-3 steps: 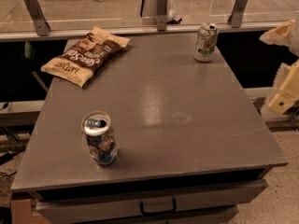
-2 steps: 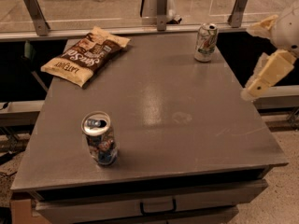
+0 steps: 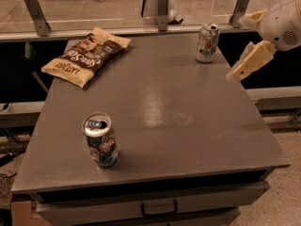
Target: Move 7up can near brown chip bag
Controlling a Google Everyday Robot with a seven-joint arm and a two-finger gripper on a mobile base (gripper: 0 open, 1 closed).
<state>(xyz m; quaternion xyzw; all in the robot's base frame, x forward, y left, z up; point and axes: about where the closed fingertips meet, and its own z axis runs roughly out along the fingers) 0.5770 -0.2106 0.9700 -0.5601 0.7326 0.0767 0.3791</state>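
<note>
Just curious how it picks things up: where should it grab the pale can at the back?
Grip the can at mid-height, across its round side, coming from the right: it stands upright, apart from other things, and the gripper hangs just right of it, by the table edge.

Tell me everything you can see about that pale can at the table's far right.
The 7up can is small, silvery-white metal with green and red marks and a silver top. It stands upright near the far right corner of the grey table, touching nothing else. The gripper hangs just to its right, beyond the table edge, apart from it.
</note>
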